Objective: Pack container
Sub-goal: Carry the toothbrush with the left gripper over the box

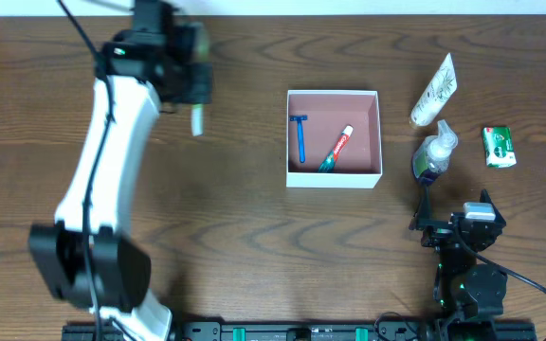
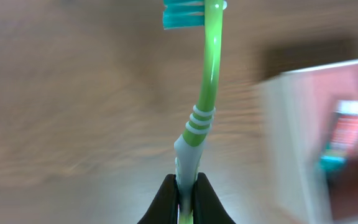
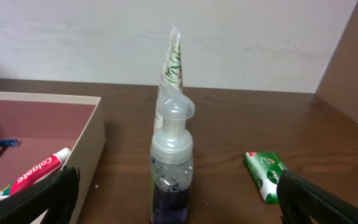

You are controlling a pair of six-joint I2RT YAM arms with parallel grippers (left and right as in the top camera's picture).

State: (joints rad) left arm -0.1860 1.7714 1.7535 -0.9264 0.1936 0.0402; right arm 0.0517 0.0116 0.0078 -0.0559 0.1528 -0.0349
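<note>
Packing partly done: razor (image 1: 300, 138), toothpaste (image 1: 337, 150) in container (image 1: 334, 180).
Left gripper (image 2: 186, 190) clamps toothbrush (image 2: 207, 87); right gripper (image 1: 455, 220) open, empty; bottle (image 1: 434, 156), tube (image 1: 434, 90), packet (image 1: 499, 147) outside.

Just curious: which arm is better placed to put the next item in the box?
Left: the left pincer is shut on the green toothbrush, container close by. The right pincer stands open, empty, before the pump bottle.

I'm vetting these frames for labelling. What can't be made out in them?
Left wrist: container and toothpaste inside are motion-blurred.
Overhead: toothbrush mostly hidden under the left arm.
Right wrist: pump bottle hides the white tube's lower half; green packet's print too small.
</note>
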